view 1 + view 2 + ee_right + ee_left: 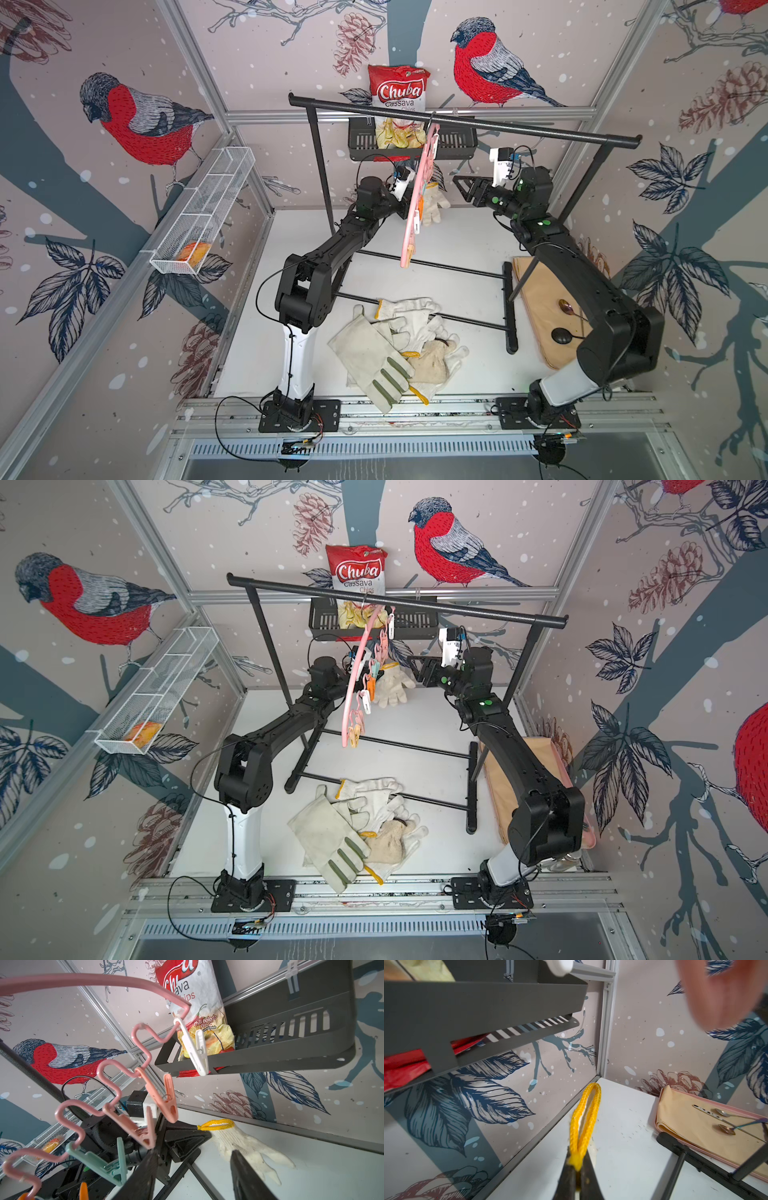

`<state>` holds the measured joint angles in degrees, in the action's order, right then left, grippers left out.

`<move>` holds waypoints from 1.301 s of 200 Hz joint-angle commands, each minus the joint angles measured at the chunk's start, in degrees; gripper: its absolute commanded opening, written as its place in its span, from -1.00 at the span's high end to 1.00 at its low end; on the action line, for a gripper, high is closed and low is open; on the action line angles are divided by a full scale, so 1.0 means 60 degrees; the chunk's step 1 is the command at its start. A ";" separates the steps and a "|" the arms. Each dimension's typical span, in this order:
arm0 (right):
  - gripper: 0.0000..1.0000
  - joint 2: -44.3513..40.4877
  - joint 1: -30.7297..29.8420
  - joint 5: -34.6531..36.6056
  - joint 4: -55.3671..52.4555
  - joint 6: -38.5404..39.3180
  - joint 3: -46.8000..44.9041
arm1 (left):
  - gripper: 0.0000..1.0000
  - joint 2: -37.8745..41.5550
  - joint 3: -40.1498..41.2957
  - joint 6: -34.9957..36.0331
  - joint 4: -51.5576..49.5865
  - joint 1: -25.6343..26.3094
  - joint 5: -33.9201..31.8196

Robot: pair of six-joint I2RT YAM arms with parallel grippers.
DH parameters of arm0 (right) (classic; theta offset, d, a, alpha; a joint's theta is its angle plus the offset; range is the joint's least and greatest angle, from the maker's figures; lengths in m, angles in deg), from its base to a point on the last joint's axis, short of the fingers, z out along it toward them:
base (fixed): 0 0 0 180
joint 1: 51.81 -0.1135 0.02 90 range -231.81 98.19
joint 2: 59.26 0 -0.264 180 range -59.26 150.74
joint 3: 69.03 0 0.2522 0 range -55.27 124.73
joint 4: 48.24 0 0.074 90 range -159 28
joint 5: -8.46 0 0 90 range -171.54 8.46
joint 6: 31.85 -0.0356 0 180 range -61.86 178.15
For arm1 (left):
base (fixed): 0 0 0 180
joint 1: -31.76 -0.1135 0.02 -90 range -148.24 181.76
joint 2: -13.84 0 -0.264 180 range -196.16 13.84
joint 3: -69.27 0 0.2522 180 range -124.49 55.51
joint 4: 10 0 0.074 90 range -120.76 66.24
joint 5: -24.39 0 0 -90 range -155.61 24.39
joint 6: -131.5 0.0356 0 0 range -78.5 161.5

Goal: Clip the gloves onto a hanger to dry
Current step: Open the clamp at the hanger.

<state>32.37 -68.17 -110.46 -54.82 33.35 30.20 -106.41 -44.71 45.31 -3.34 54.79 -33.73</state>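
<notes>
Aluminium rail (457,409) edges white tabletop (465,245) within bird-print walls (266,50).

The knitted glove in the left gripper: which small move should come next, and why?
Probably the right gripper should squeeze a pink peg open. The left gripper is shut on the cuff of the knitted glove beside the hanger, the right stands open and empty, and no peg grips the glove yet.
</notes>
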 commanded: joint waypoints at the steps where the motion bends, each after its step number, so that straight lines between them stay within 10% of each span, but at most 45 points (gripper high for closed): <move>1: -0.17 0.0437 -0.0047 -0.0003 0.0669 -0.0623 0.0334 | 1.00 -0.0027 -0.0083 -0.0167 0.0332 -0.0029 -0.0636; 104: -0.17 0.2055 0.0341 -0.1483 0.3759 -0.2815 0.0953 | 1.00 0.0174 -0.0171 -0.1236 0.0276 -0.0082 -0.3371; 260: -0.18 0.1796 0.0186 -0.1565 0.3361 -0.2423 0.0720 | 1.00 0.1843 0.0508 -0.2336 0.1636 0.0277 -0.5721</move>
<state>43.87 -67.01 -119.62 -35.06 17.63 34.22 -96.16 -40.84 31.69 3.83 56.01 -66.41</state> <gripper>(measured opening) 0.586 0.057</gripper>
